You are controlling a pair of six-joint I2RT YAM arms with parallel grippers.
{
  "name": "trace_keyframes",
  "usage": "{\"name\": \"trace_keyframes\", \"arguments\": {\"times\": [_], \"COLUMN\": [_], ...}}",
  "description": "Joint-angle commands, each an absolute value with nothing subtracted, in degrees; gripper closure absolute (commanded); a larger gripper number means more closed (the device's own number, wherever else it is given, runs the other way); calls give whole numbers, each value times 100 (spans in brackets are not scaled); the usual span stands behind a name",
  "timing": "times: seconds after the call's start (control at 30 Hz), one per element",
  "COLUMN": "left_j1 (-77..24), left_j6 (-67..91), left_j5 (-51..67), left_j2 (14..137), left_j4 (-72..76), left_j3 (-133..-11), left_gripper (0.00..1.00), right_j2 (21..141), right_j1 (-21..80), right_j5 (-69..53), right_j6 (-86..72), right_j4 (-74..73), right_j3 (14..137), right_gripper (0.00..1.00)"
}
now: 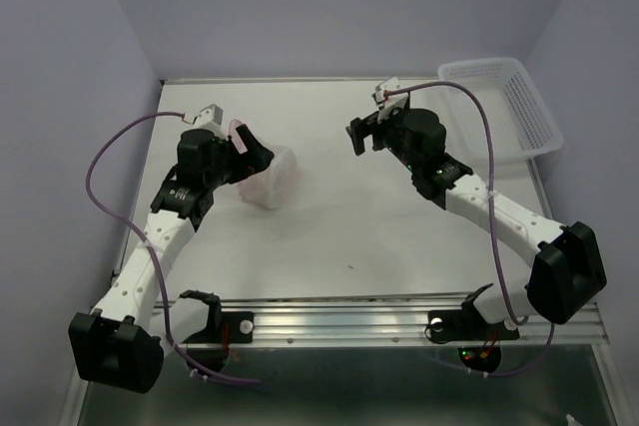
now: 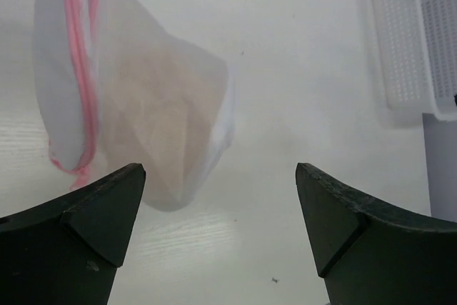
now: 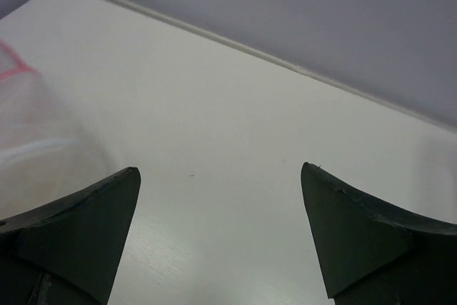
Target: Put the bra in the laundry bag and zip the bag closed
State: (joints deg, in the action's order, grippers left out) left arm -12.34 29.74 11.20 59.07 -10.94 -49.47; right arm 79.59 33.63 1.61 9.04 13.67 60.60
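Observation:
The laundry bag [image 1: 272,177] is a white mesh pouch lying on the table at the left. In the left wrist view the laundry bag [image 2: 136,98] shows its pink zipper band [image 2: 78,69] down its left side. The peach bra [image 2: 168,119] shows through the mesh, inside the bag. My left gripper [image 1: 250,152] is open and empty, well above the bag's left part; in its own view the left gripper [image 2: 221,176] hovers high above the bag. My right gripper [image 1: 357,134] is open and empty, to the right of the bag; in its own view the right gripper [image 3: 221,176] is above bare table.
A rigid white slotted basket [image 1: 504,107] stands at the back right corner and also shows in the left wrist view [image 2: 421,41]. A purple-grey wall [image 3: 285,5] borders the table's far edge. A metal rail [image 1: 349,321] runs along the near edge.

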Motion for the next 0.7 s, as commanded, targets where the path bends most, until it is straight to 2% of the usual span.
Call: {"name": "trace_keyframes", "arguments": {"times": [0.0, 0.1, 0.2, 0.4, 0.67], "left_j1": [-1239, -1222, -1178, -362, 413], "left_j6": [2821, 3005, 3120, 3550, 3647], "left_j5": [406, -797, -1668, -2223, -2513], "left_j2": [5590, 5660, 5888, 6556, 6284], "left_j4": [-1211, -1633, -1986, -2626, -1978], "left_j3": [-5773, -6371, -6846, -7408, -6733], "left_gripper": [1, 1, 1, 1, 1], "right_j2": [7709, 7507, 7366, 6751, 5942], "right_j1": [2911, 2111, 1855, 1854, 1854], "right_j5": [3101, 2910, 3163, 3778, 4851], "right_j6": [-1342, -2581, -2716, -2549, -2409], "right_j4": [1893, 1155, 880, 369, 325], "right_j3": [5916, 5758, 5608, 5389, 4913], "right_gripper": [0, 0, 0, 0, 0]}}
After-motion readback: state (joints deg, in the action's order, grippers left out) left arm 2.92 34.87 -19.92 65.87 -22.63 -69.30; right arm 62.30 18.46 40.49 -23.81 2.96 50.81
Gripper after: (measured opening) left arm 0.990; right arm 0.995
